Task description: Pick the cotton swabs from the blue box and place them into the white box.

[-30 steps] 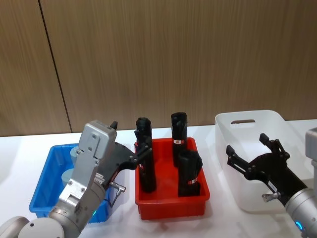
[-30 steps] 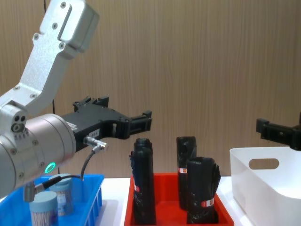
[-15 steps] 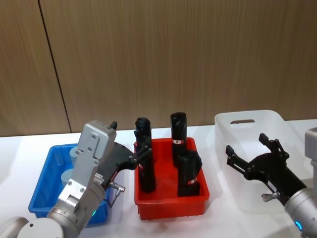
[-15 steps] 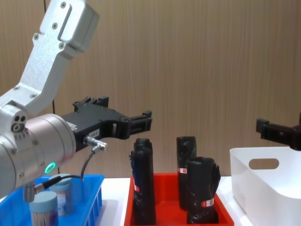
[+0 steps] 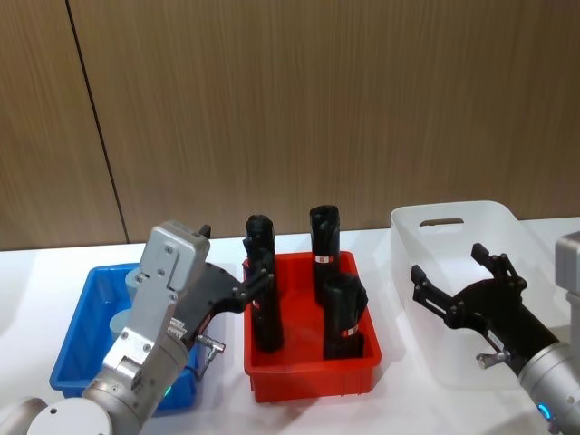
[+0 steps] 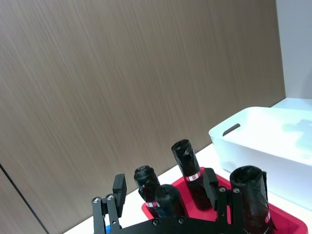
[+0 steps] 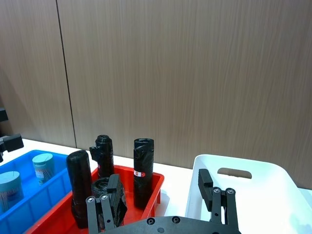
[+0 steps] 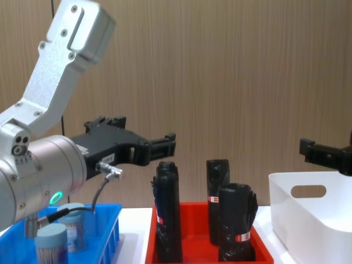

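Two cotton swab jars (image 8: 52, 242) (image 7: 43, 165) with pale blue lids stand in the blue box (image 5: 77, 349) (image 8: 114, 231) at the left; in the head view my left arm covers most of them. My left gripper (image 5: 243, 283) (image 8: 170, 141) (image 6: 165, 187) hangs open and empty in the air, over the gap between the blue box and the red tray. The white box (image 5: 453, 217) (image 8: 308, 220) (image 7: 243, 170) stands at the right. Above its near-left part, my right gripper (image 5: 449, 267) (image 7: 158, 185) hovers open with nothing in it.
A red tray (image 5: 313, 372) (image 8: 187, 212) sits between the two boxes and holds four upright black rolls (image 5: 261, 294) (image 8: 168, 214) with red-white labels. They stand taller than the box walls. A wooden wall closes off the back of the white table.
My left gripper has sunk and drifted very slightly to the left. The right gripper and the jars have stayed where they were.
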Controlling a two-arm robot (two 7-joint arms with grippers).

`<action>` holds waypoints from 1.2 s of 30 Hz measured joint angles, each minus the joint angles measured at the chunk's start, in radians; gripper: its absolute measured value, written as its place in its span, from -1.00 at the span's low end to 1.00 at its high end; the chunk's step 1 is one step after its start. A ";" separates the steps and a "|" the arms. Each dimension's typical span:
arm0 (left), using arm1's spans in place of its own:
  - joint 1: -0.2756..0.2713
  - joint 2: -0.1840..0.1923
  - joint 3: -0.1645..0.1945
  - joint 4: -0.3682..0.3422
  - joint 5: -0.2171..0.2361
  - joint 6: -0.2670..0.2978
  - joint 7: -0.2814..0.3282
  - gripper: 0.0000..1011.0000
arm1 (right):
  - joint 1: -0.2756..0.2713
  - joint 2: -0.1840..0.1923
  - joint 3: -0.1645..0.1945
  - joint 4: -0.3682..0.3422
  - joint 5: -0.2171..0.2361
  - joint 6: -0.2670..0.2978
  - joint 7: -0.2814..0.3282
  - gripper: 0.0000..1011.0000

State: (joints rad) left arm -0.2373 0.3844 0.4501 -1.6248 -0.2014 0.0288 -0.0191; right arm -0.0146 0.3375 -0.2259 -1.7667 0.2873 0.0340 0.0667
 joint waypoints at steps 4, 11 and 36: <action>0.000 0.004 -0.005 0.004 -0.012 0.013 -0.007 0.98 | 0.000 0.000 0.000 0.000 0.000 0.000 0.000 0.98; 0.006 0.014 -0.020 0.013 -0.053 0.034 -0.010 0.98 | 0.000 0.000 0.000 0.000 0.000 0.000 0.000 0.98; 0.082 0.063 -0.087 -0.015 -0.291 0.164 0.171 0.98 | 0.000 0.000 0.000 0.000 0.000 0.000 0.000 0.98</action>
State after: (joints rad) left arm -0.1551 0.4477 0.3627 -1.6400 -0.4925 0.1932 0.1520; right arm -0.0146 0.3375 -0.2258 -1.7667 0.2873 0.0340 0.0667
